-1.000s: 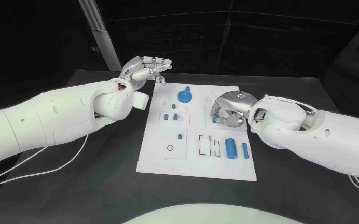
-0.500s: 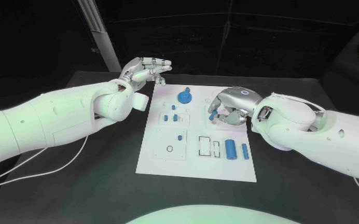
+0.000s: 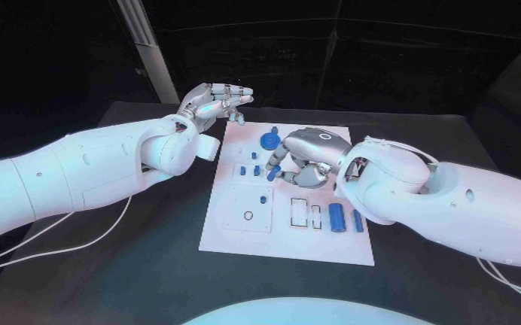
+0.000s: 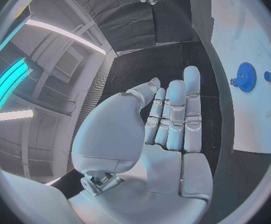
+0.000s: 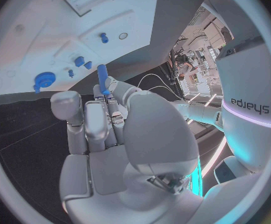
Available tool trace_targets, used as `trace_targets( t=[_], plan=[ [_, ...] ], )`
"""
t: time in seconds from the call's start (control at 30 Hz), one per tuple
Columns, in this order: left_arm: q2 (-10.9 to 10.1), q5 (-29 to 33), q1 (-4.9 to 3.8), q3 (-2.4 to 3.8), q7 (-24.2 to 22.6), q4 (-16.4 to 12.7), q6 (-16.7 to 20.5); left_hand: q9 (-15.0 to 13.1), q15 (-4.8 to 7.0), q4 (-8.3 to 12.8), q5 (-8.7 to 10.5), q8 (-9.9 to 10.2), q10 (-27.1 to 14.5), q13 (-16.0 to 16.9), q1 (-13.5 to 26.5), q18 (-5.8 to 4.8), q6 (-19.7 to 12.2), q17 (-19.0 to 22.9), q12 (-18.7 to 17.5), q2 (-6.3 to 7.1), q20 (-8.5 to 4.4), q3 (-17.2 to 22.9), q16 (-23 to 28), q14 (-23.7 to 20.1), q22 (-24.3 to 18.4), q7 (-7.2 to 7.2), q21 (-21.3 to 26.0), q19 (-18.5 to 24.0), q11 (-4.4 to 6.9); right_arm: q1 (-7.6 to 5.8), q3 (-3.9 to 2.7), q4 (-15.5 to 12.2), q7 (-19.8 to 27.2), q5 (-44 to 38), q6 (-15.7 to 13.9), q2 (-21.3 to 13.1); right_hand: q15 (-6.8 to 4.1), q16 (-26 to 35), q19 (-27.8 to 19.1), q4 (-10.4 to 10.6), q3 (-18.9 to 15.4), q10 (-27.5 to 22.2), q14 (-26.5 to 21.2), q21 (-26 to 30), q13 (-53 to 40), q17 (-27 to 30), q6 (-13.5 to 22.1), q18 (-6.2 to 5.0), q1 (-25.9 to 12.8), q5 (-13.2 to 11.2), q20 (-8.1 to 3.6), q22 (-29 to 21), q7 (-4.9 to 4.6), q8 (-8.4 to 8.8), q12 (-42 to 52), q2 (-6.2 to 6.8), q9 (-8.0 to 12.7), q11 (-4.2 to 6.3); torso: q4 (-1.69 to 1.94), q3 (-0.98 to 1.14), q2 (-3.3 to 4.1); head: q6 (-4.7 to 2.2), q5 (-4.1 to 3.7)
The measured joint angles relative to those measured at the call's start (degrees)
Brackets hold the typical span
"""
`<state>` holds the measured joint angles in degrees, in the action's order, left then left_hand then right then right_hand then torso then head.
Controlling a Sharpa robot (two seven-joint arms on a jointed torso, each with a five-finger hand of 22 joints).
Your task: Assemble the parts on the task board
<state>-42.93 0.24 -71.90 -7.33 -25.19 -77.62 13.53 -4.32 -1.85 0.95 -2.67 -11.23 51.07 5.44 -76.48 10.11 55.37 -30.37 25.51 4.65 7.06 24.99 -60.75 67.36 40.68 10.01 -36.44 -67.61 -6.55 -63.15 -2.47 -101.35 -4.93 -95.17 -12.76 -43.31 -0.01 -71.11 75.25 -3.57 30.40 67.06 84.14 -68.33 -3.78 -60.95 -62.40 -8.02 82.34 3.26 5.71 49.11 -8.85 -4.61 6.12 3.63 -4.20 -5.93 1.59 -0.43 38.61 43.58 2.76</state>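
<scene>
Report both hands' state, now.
Left hand: open, holding nothing, raised beyond the task board.
Right hand: holding a blue peg over the board.

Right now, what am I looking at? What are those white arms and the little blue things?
It is a robot with two white arms, each ending in a silver hand. One picture looks down from its head; the two round ones come from cameras at its wrists. On the black table lies a white task board with small blue parts, such as a blue gear and a blue cylinder. The right hand holds a blue peg in its fingers over the board. The left hand is lifted beside the board, holding nothing.
</scene>
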Motion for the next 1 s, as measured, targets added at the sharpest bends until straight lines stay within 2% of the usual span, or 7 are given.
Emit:
trace_targets(
  t=[0.13,0.23,0.33,0.63,0.87,1.0],
  plan=[
    [0.14,0.00,0.00,0.00,0.02,-0.02,-0.03,0.00,0.00,0.00,0.00,0.00,0.00,0.00,0.00,0.00,0.00,0.00,0.00,0.00,0.00,0.00,0.00,0.00,0.01,0.00,0.00,0.00,0.00,1.34,0.11,0.68,0.92,0.32,0.35,1.85,0.00,0.00,0.00,-0.17,0.17,0.00,0.00,0.00,0.00,0.02,0.00,0.00,0.07,0.10,0.00,0.00,0.00,0.00,-0.03,0.08,0.00,0.00,0.02,-0.02,0.04,0.09,0.08],
    [0.17,0.00,0.00,0.00,0.03,-0.06,-0.05,0.00,0.00,0.00,0.00,0.04,0.00,0.00,0.00,0.00,0.00,-0.01,0.00,0.00,0.00,0.00,0.00,0.00,0.00,0.00,0.00,0.00,0.00,2.70,0.29,1.44,1.76,0.39,0.84,3.55,0.00,0.00,0.00,-0.16,0.16,0.00,0.00,0.00,-0.01,0.02,0.00,0.00,0.07,0.10,0.00,0.00,0.00,0.00,-0.04,0.08,0.00,0.00,0.02,-0.01,0.05,0.22,0.48],
    [0.15,0.00,0.00,0.00,0.04,-0.06,-0.07,0.00,0.00,0.00,0.00,0.04,0.00,0.00,0.00,0.00,0.00,0.00,0.00,0.00,0.00,0.00,0.00,0.00,-0.04,0.00,0.00,0.00,0.00,3.33,0.36,2.15,2.51,0.39,1.31,4.72,0.00,0.01,0.00,-0.17,0.16,0.00,0.00,0.00,-0.01,0.02,0.00,0.00,0.07,0.11,0.00,-0.01,0.00,0.00,-0.25,0.08,0.00,0.00,-0.01,0.02,0.04,0.40,0.74],
    [0.15,0.00,-0.01,0.00,0.06,-0.20,-0.10,0.00,0.00,0.00,0.00,0.04,0.00,0.01,0.00,0.00,0.00,0.04,0.00,0.00,0.00,0.00,0.00,0.00,-0.03,0.00,0.00,0.00,0.00,4.04,2.26,4.33,3.92,-0.59,2.74,6.75,0.00,0.01,0.00,-0.15,0.47,-0.01,0.00,0.00,0.01,0.02,0.00,0.00,-0.09,0.81,0.00,-0.01,0.00,0.00,-0.14,0.24,0.01,0.01,-0.02,0.03,-0.01,0.74,1.20],
    [0.10,0.00,-0.02,0.01,0.14,-0.26,-0.09,0.00,0.00,0.00,0.00,0.04,0.00,0.01,0.00,0.00,0.00,0.04,0.00,0.00,0.00,0.00,0.00,0.00,-0.03,0.00,0.00,0.00,0.00,4.13,2.71,5.50,4.40,-2.07,3.47,7.55,0.00,-0.24,0.00,-0.28,0.62,-0.01,0.00,0.00,0.02,-0.05,0.00,0.00,-0.24,0.87,0.00,0.07,0.00,0.00,-0.14,0.38,0.02,0.01,-0.02,0.05,-0.04,0.83,1.36],
    [0.12,0.00,-0.02,0.01,0.19,-0.27,-0.09,0.00,0.00,0.00,0.00,0.04,0.00,0.01,0.00,0.00,0.00,0.04,0.00,0.00,0.00,0.00,0.00,0.00,-0.03,0.00,0.00,0.00,0.00,4.16,2.74,6.09,4.42,-2.86,3.94,7.89,0.00,-0.24,0.00,-0.28,0.62,-0.01,0.00,0.00,0.02,-0.05,0.00,0.00,-0.24,0.87,0.00,0.07,0.00,0.00,-0.14,0.38,0.02,0.01,-0.07,0.05,-0.05,0.87,1.36]
  ],
)
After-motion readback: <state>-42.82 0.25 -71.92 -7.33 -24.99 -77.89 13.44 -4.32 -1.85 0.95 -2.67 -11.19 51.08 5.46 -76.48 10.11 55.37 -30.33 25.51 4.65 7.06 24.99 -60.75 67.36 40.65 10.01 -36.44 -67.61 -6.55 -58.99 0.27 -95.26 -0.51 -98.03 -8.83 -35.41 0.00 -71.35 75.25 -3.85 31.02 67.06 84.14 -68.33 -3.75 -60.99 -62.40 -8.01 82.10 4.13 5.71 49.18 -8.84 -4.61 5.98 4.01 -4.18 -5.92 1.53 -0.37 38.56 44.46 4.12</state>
